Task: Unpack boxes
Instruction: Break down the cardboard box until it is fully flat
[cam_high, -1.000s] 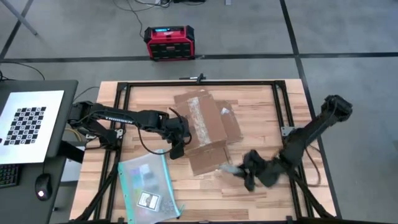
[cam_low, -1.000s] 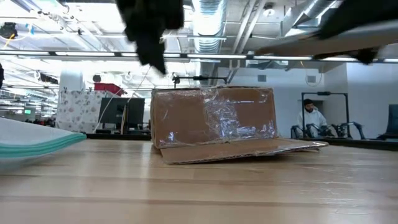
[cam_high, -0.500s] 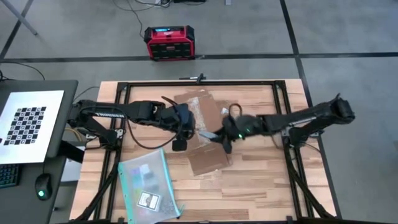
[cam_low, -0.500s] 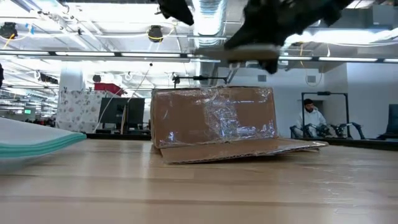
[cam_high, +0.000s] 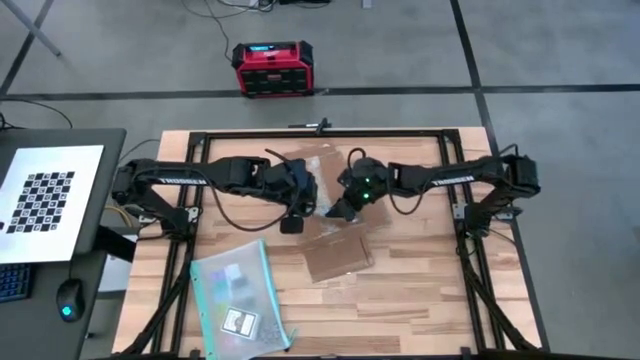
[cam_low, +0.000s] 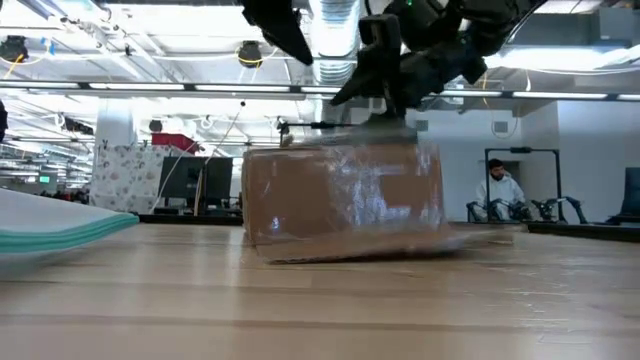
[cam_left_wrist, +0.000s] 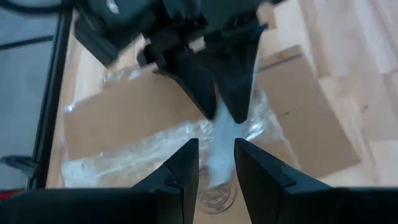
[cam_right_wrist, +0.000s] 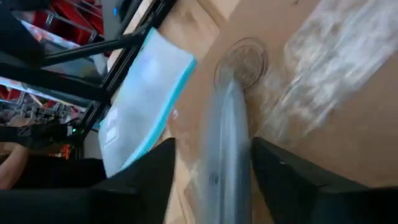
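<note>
Right tool (cam_high: 338, 212), swung in from the tabletop's near right edge, now meets the narrowly parted left tool (cam_high: 297, 208) over the cardboard box (cam_high: 335, 205) mid-tabletop, a rigid grey knife-like object between its fingers, so a handover looks underway.

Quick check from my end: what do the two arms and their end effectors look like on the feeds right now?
Both arms are dark, jointed and slim. The left arm carries white lettering along its link and a loose black cable near its wrist. The right arm has similar white lettering, and a small green light glows near its wrist. The left end effector has two flat, dark, tapered fingers.
</note>
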